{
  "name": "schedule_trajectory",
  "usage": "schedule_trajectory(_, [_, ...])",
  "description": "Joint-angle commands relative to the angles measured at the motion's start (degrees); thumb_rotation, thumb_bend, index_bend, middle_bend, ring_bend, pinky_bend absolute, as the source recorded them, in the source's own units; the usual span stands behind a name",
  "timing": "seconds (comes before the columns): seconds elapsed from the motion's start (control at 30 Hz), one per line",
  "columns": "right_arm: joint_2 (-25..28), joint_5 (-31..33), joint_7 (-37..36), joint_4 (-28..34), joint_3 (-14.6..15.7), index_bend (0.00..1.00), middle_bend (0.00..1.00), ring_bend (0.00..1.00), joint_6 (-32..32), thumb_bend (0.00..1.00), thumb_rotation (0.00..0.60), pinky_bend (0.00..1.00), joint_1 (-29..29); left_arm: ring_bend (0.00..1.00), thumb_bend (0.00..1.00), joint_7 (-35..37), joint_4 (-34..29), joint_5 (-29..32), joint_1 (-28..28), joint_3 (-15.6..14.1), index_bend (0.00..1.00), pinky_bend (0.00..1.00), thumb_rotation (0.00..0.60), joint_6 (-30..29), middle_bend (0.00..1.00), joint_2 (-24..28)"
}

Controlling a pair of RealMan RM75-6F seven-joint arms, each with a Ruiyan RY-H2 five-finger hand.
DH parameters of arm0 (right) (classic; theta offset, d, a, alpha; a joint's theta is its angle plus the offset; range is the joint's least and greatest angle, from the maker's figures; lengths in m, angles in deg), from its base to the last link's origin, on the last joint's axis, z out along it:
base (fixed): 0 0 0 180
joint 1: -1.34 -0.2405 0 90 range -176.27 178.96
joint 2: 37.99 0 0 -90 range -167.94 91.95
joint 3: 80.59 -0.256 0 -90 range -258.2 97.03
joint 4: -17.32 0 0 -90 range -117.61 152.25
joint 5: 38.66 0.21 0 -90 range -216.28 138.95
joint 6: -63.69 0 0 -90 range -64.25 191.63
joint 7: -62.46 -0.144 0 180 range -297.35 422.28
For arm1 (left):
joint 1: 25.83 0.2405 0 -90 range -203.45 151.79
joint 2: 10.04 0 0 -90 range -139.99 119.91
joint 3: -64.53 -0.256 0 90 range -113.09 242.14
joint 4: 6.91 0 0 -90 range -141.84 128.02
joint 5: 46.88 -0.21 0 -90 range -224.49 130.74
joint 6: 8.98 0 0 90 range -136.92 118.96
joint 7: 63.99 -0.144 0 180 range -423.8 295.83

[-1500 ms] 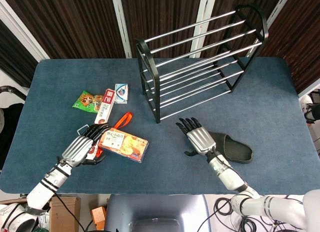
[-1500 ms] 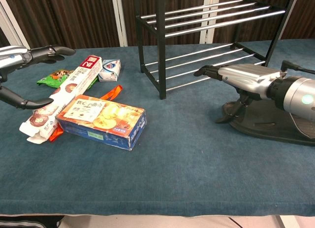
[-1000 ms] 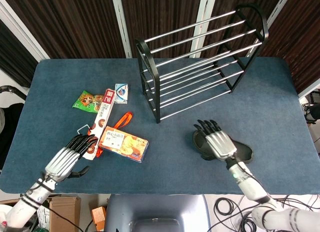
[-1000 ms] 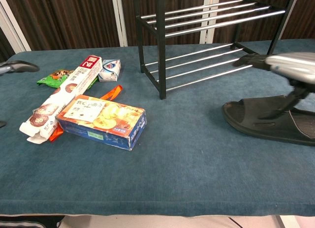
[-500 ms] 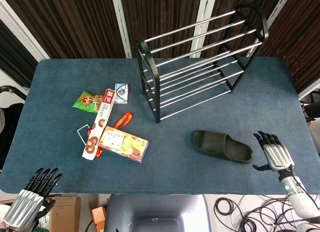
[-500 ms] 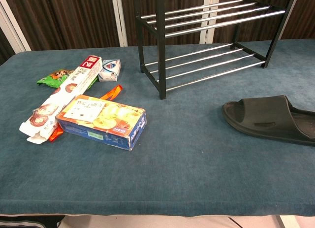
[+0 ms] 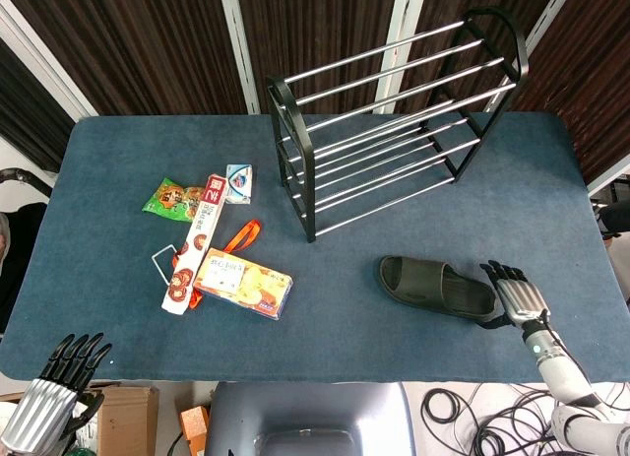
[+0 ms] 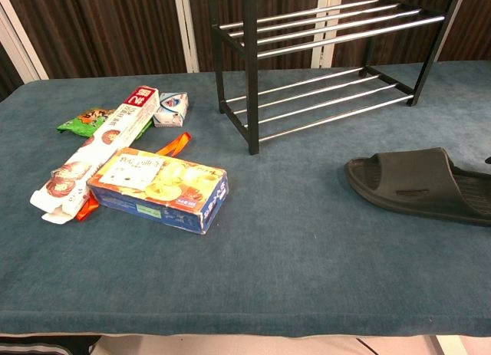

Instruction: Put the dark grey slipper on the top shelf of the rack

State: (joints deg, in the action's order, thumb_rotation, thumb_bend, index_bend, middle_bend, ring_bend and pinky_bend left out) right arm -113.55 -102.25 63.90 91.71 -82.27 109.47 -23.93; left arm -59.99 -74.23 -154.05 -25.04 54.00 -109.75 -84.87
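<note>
The dark grey slipper [image 7: 438, 286] lies flat on the blue table, toe end pointing left, in front of the black rack [image 7: 307, 151]; the chest view shows the slipper [image 8: 418, 185] at the right edge. The rack's top shelf [image 7: 404, 54] of metal bars holds nothing. My right hand [image 7: 517, 293] is just right of the slipper's heel, fingers spread and pointing away from me, thumb close to the heel; I cannot tell if it touches. My left hand [image 7: 54, 387] hangs beyond the table's near left corner, fingers extended and holding nothing. Neither hand shows clearly in the chest view.
A biscuit box [image 7: 243, 283], a long red-and-white carton [image 7: 194, 241], a green snack bag [image 7: 169, 200], a small white-blue pack [image 7: 238, 183] and an orange strap [image 7: 236, 241] lie on the left half. The rack's lower shelf bars [image 8: 322, 102] face the slipper.
My right hand left the slipper, drew back to the right, and has now come back left to the heel. My left hand withdrew off the table's near left corner.
</note>
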Motion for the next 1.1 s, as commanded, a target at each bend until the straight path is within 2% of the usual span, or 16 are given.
schedule_trajectory(0.03, [-0.5, 0.0, -0.5, -0.3, -0.2, 0.0, 0.0, 0.0, -1.3, 0.03, 0.538, 0.0, -0.6, 0.0, 0.33, 0.2, -0.2, 0.3, 0.0, 0.1, 0.0, 0.02, 0.6, 0.2, 0.0, 0.2])
schedule_trajectory(0.17, [-0.6, 0.2, -0.7, -0.4, 0.0, 0.06, 0.03, 0.0, -3.7, 0.03, 0.536, 0.0, -1.3, 0.0, 0.34, 0.7, -0.3, 0.8, -0.1, 0.4, 0.0, 0.02, 0.6, 0.7, 0.0, 0.3])
schedule_trajectory(0.27, [-1.0, -0.7, -1.3, -0.8, -0.4, 0.2, 0.13, 0.04, -2.5, 0.03, 0.534, 0.08, -1.1, 0.0, 0.33, 0.7, -0.5, 0.8, -0.2, 0.5, 0.0, 0.02, 0.6, 0.9, 0.0, 0.5])
schedule_trajectory(0.3, [-1.3, -1.1, -1.4, -1.0, -0.7, 0.33, 0.22, 0.11, -1.6, 0.03, 0.532, 0.18, -0.9, 0.0, 0.33, 0.6, -0.6, 0.7, -0.2, 0.5, 0.0, 0.02, 0.6, 0.8, 0.0, 0.5])
schedule_trajectory(0.33, [-1.8, -1.3, -1.6, -1.3, -1.0, 0.49, 0.33, 0.24, -0.4, 0.04, 0.543, 0.33, -0.5, 0.0, 0.33, 0.6, -0.6, 0.6, -0.2, 0.5, 0.0, 0.02, 0.6, 0.7, 0.0, 0.6])
schedule_trajectory(0.37, [-2.1, -1.3, -1.8, -1.5, -1.2, 0.58, 0.39, 0.32, 0.3, 0.05, 0.556, 0.42, -0.3, 0.0, 0.33, 0.5, -0.6, 0.5, -0.2, 0.5, 0.0, 0.02, 0.6, 0.7, 0.0, 0.6])
schedule_trajectory(0.4, [-2.5, -1.4, -1.9, -1.7, -1.4, 0.71, 0.49, 0.45, 1.0, 0.06, 0.582, 0.55, 0.0, 0.0, 0.33, 0.5, -0.7, 0.4, -0.2, 0.5, 0.0, 0.02, 0.6, 0.7, 0.0, 0.7])
schedule_trajectory(0.43, [-2.7, -1.4, -1.9, -1.8, -1.4, 0.79, 0.56, 0.52, 1.3, 0.07, 0.599, 0.63, 0.1, 0.0, 0.33, 0.6, -0.7, 0.4, -0.2, 0.5, 0.0, 0.02, 0.6, 0.7, 0.0, 0.7])
schedule_trajectory(0.5, [-3.1, -1.5, -2.2, -1.8, -1.8, 0.87, 0.62, 0.59, 2.1, 0.07, 0.6, 0.7, 0.5, 0.0, 0.33, 0.8, -0.8, 0.4, -0.3, 0.4, 0.0, 0.02, 0.6, 0.9, 0.0, 0.8])
schedule_trajectory(0.67, [-3.7, -1.3, -4.6, -1.4, -3.6, 0.9, 0.65, 0.62, 4.2, 0.07, 0.6, 0.72, 1.1, 0.0, 0.33, 0.8, -0.9, 0.6, -0.1, 0.5, 0.0, 0.02, 0.6, 1.0, 0.0, 0.9])
schedule_trajectory(0.93, [-6.1, 3.1, -9.3, -2.1, -9.4, 0.92, 0.66, 0.63, 6.3, 0.07, 0.6, 0.72, 1.0, 0.0, 0.33, 1.6, -0.3, 0.7, -0.1, 0.6, 0.0, 0.02, 0.6, 0.8, 0.0, 0.8])
schedule_trajectory(1.1, [-7.8, 6.4, -10.5, -2.1, -13.0, 0.93, 0.67, 0.63, 4.9, 0.07, 0.6, 0.72, -1.0, 0.0, 0.33, 2.0, -0.2, 0.9, 0.0, 0.7, 0.0, 0.02, 0.6, 1.0, 0.0, 1.1])
